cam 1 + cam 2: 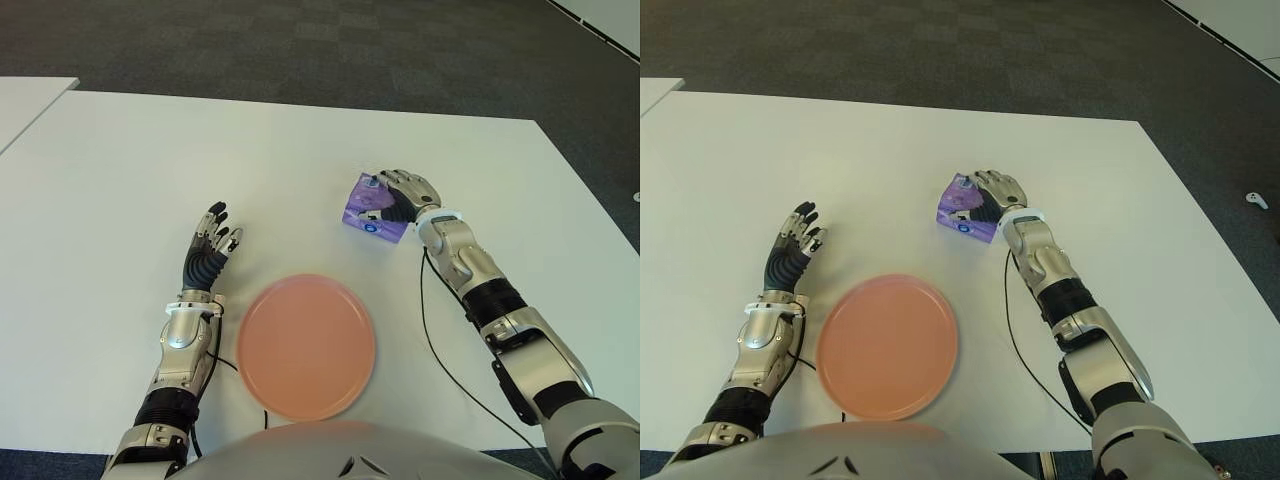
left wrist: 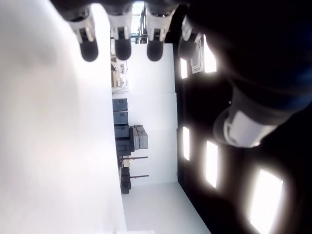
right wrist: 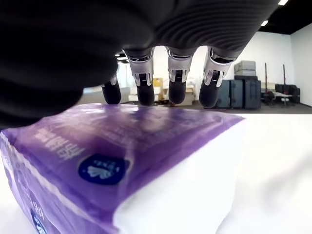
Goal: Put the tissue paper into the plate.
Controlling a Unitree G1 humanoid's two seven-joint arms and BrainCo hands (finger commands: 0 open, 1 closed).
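A purple tissue pack [image 1: 368, 210] lies on the white table [image 1: 120, 180], beyond the plate and to its right. My right hand [image 1: 408, 192] sits over the pack's right side. In the right wrist view the pack [image 3: 122, 161] fills the space under the palm and the fingertips [image 3: 176, 92] curl down over its far edge. The thumb is hidden. The round pink plate [image 1: 305, 345] sits bare near the table's front edge. To the left of the plate is my left hand [image 1: 208, 245], fingers straight and spread, holding nothing.
A black cable [image 1: 440, 350] runs along the table beside my right forearm. Dark carpet [image 1: 300, 40] lies beyond the table's far edge. A second white surface [image 1: 25, 100] shows at the far left.
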